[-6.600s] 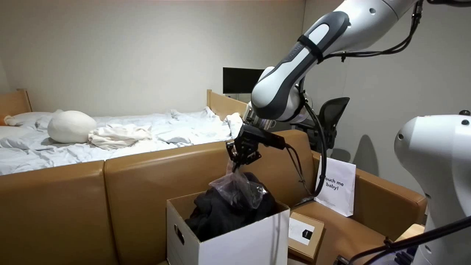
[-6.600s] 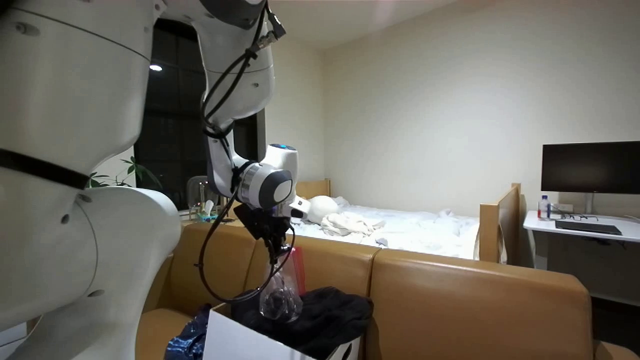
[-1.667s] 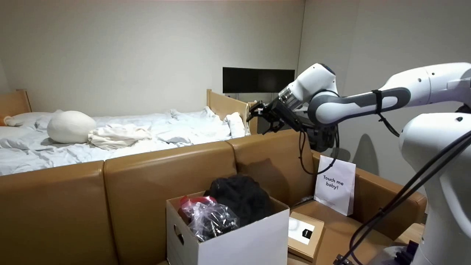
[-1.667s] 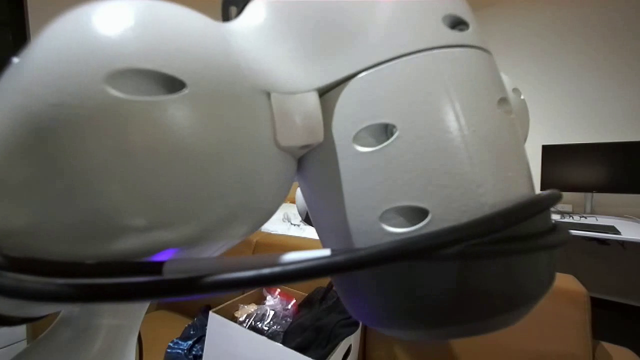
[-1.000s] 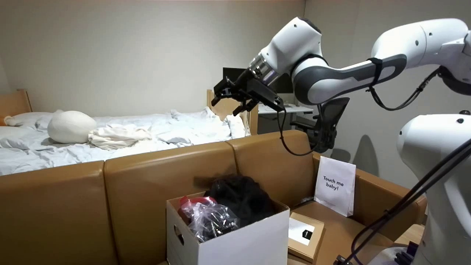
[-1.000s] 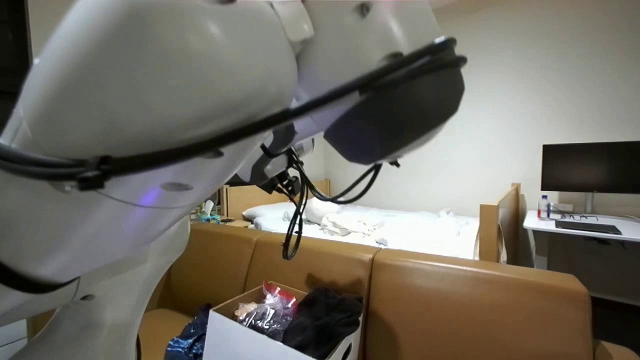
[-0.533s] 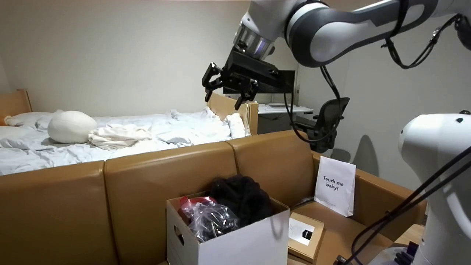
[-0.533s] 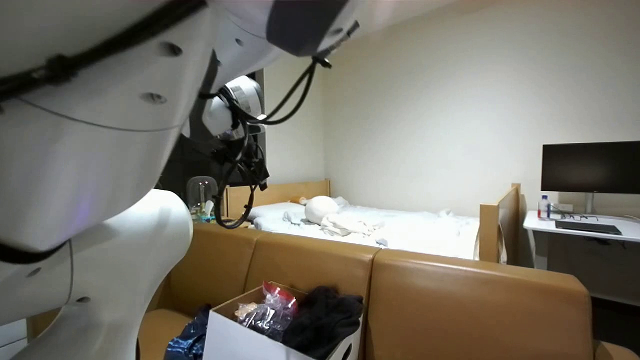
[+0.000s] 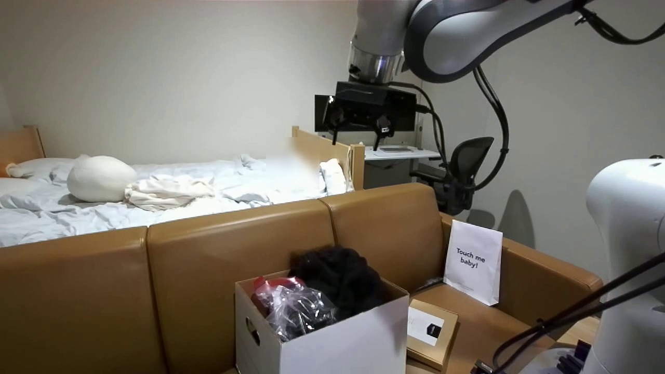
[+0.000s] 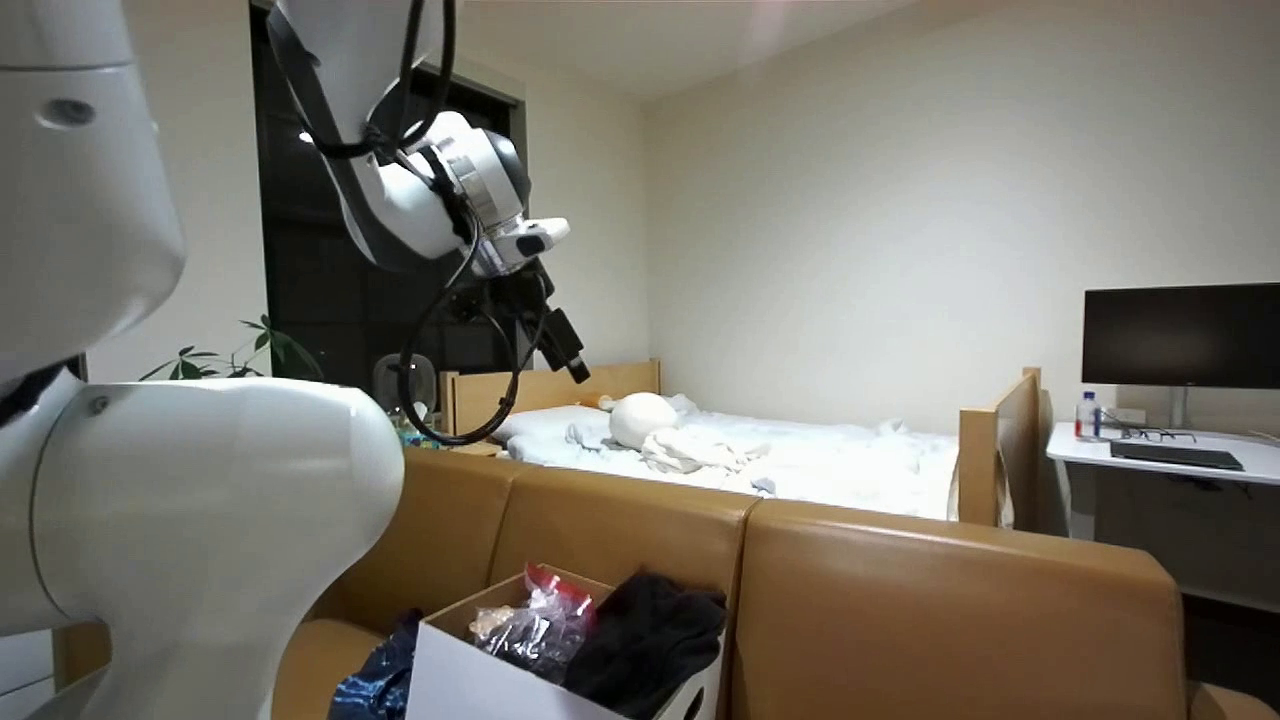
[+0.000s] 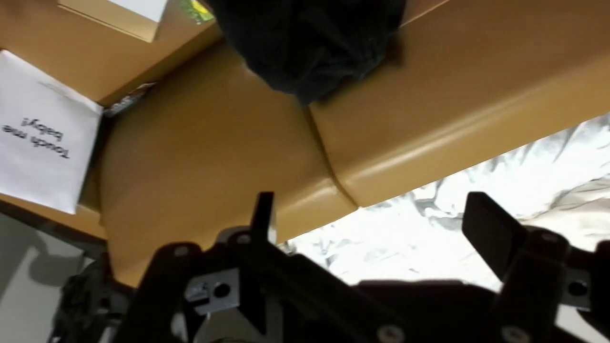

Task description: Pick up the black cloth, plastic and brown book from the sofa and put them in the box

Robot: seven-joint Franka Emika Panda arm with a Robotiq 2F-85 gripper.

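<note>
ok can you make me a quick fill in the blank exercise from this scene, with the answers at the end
1. Of the black cloth, clear plastic bag and brown book, only the ____ lies wholly outside the white cardboard box.
2. The coloured strip on the clear plastic bag is ____.
3. The hand is ____, not shut.
4. The white paper bag reads "Touch me ____!"

Missing words: brown book; red; open; baby

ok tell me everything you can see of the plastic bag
The plastic bag looks thin, clear and shiny, crumpled, with a red strip at one side. It sits in the white box, near the top, and seems to touch the black cloth beside it. The open pincer hangs apart from it. Whether the bag holds anything is hard to tell.
</note>
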